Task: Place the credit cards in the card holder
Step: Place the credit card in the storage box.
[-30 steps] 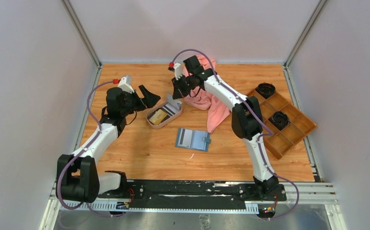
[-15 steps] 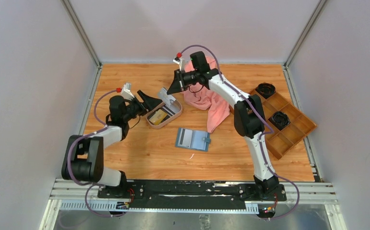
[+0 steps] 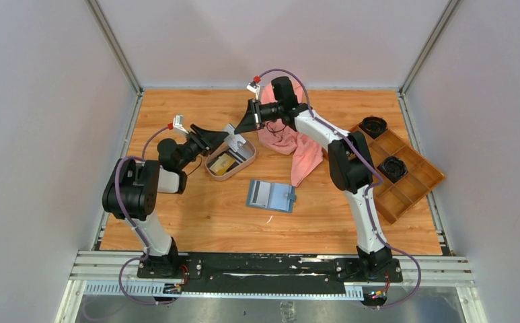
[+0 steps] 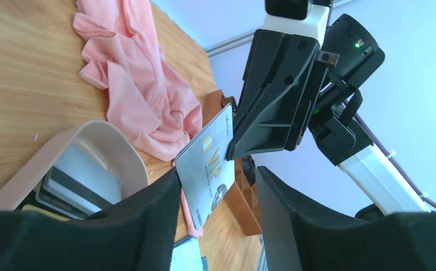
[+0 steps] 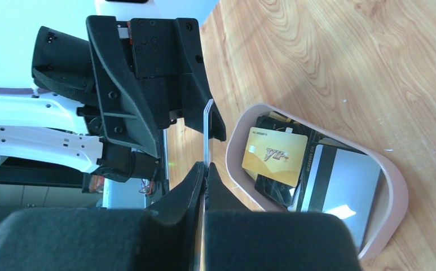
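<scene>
You had the right hand (image 5: 204,169) pinched shut on one edge of a pale grey card (image 4: 207,169), holding it in the air above the far rim of the tray (image 3: 251,155), a little left of the middle of the desk (image 3: 196,215). The left hand (image 4: 216,176) stood wide, with a finger on each side of the card. The card's low corner looked to be touching one finger or just beside it; I could not tell which. I took this for a pass from right to left, not yet made.

To do it well, you needed first to square the left fingers to the card's faces, since the card sat at a slant across the gap. Then you needed to close on a good span of the free end, apart from the right fingertips. The right hand should have let go only once the left grip was firm, because a thin, slick card could swing or drop back into the tray.

The holder (image 3: 270,195) lay open on the desk, nearer than the tray and to its right, with a pale card in its left pocket. A gold card (image 5: 274,155) and some dark ones lay in the tray, so most of the task was to come
</scene>
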